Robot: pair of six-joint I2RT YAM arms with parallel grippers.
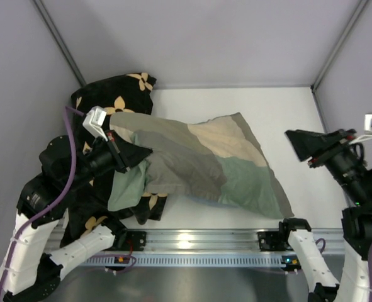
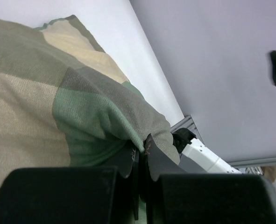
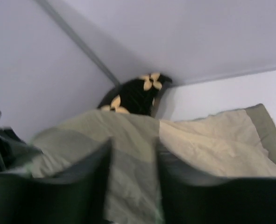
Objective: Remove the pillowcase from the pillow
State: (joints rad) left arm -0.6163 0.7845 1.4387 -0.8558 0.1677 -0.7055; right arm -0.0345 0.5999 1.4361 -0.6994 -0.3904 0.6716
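The patchwork pillowcase [image 1: 204, 157] lies limp across the table, from the left arm to the near right. The pillow is not inside it. My left gripper [image 1: 126, 158] is shut on a fold at the pillowcase's left end and holds it lifted. In the left wrist view the gripper [image 2: 142, 145] pinches green-grey cloth [image 2: 95, 112] between closed jaws. My right gripper [image 1: 297, 141] is open and empty, raised to the right of the pillowcase and apart from it. In the blurred right wrist view, the pillowcase [image 3: 208, 144] lies beyond the open gripper [image 3: 134, 154].
A black cushion with tan flowers [image 1: 119, 88] stands at the back left corner and runs under the left arm; it also shows in the right wrist view [image 3: 138, 95]. Grey walls close the back and sides. A metal rail [image 1: 198, 242] runs along the near edge.
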